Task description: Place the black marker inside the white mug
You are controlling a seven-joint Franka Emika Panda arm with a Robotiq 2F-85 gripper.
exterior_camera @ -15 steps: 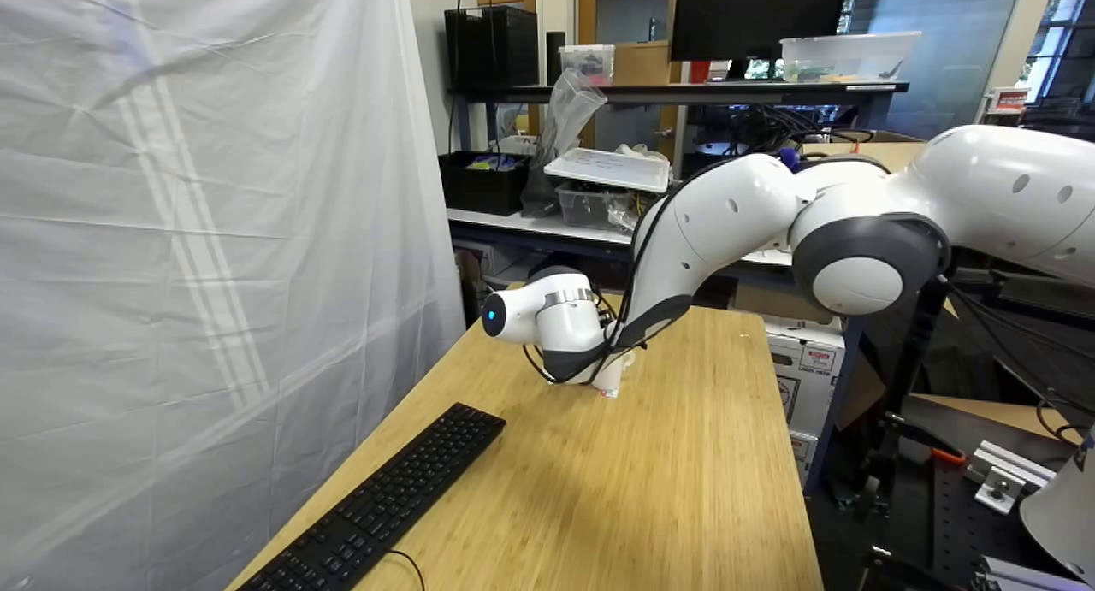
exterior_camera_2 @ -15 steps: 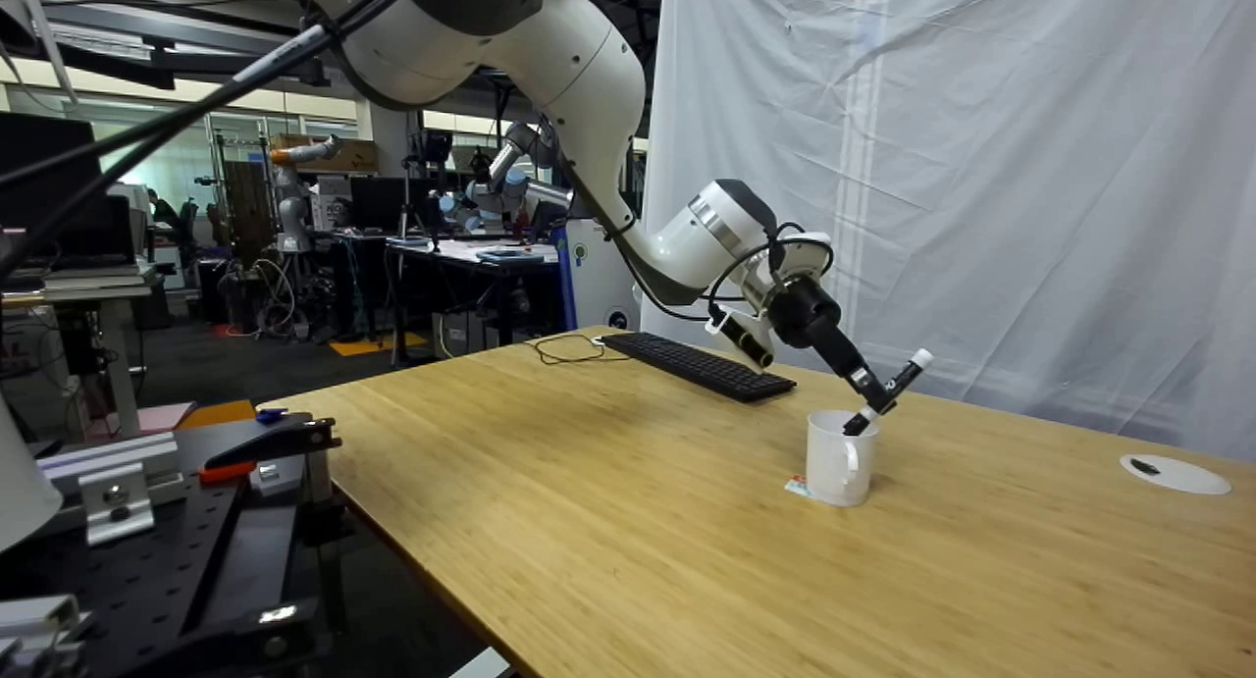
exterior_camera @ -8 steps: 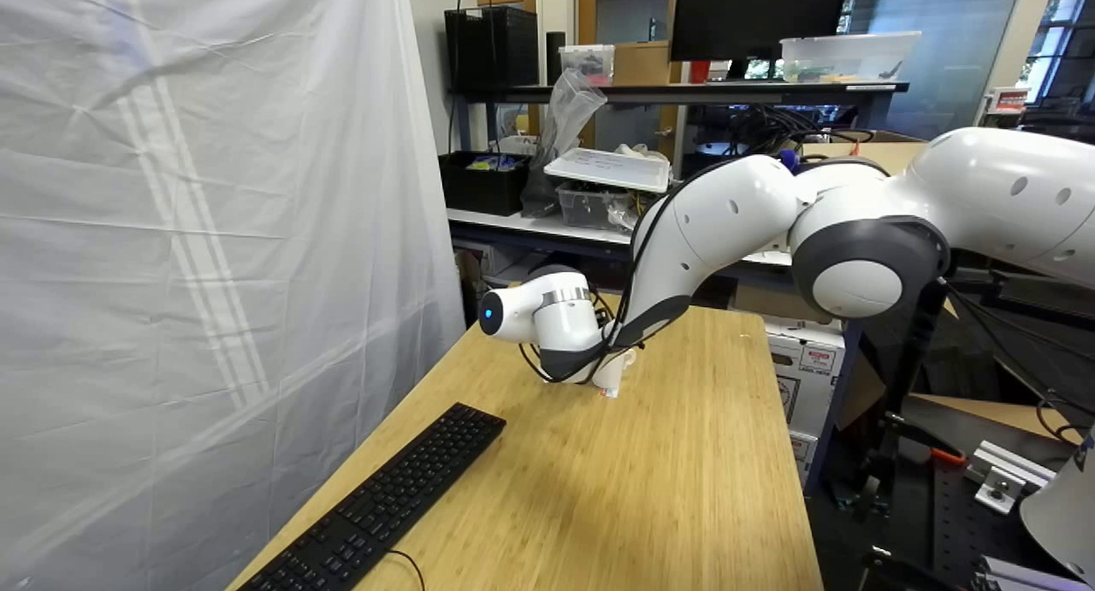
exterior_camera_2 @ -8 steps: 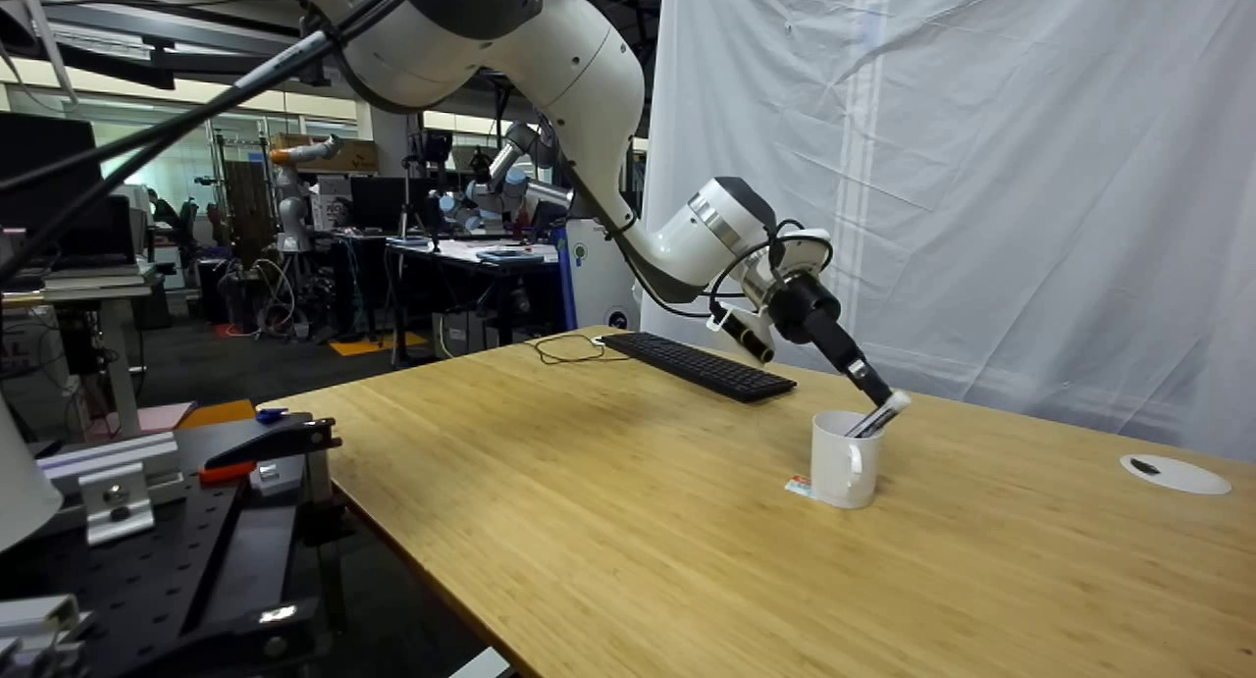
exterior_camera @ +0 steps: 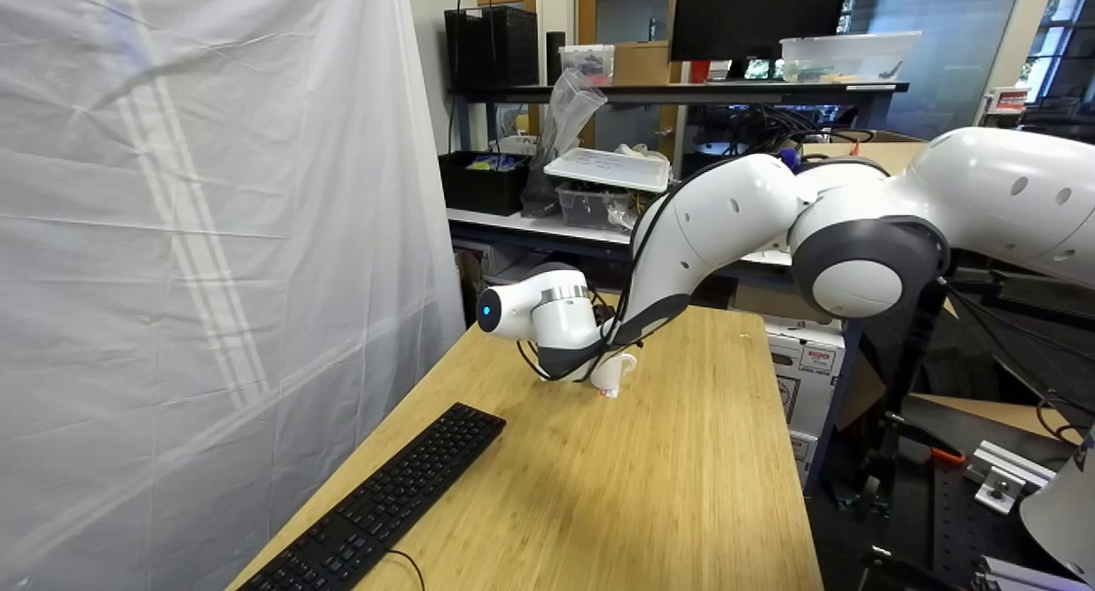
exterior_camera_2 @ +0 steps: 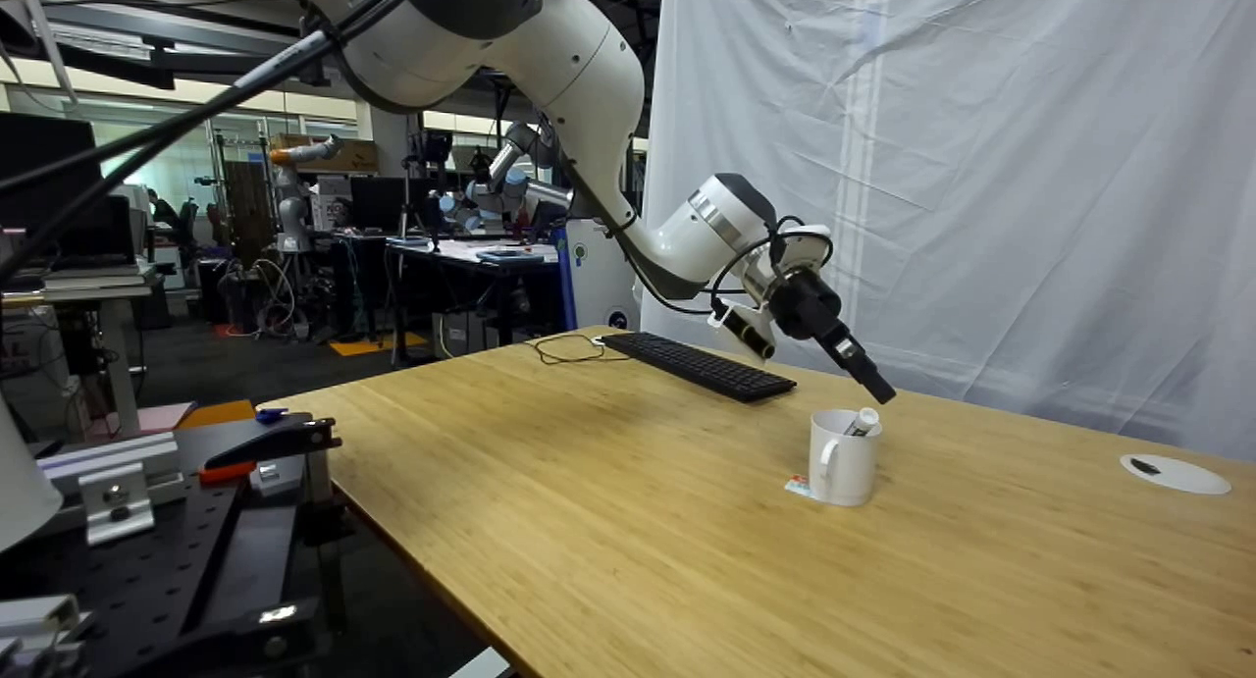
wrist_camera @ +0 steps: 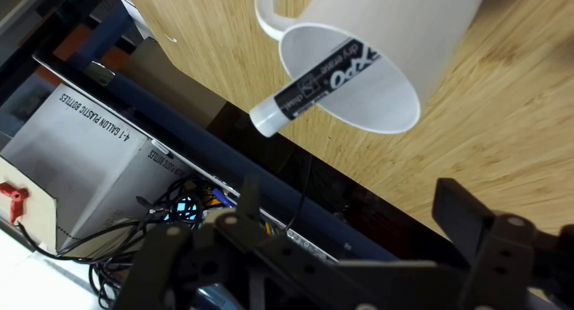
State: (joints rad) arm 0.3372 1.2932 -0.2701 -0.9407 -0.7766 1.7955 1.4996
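The black cylindrical marker with a white end [wrist_camera: 318,83] is in the plain white cylindrical mug [exterior_camera_2: 842,474]! Look at it there, slanted, lower part down inside, white end poking out over the rim, the words "dry erase" readable in the wrist view. The mug stands upright on the light wooden surface [exterior_camera_2: 589,482], and at its foot there's a small flat red-and-white scrap [exterior_camera_2: 799,487]; beside the mug or partly under it, I can't tell.

Now up to the black two-fingered end effector [wrist_camera: 348,197]: fingers spread wide, hovering just above the mug, clear of the marker. Behind it comes the white jointed arm with dark grey bands [exterior_camera: 710,219], and in an exterior view it cuts right across part of the mug and hides the end effector.

Further out, well apart from the mug, lies the long black keyboard [exterior_camera: 376,497], seen in both exterior views. Near the edge of the surface, a flat white disc with a dark mark [exterior_camera_2: 1182,476]. And beyond that edge, a big creased white sheet [exterior_camera: 214,232], hanging.
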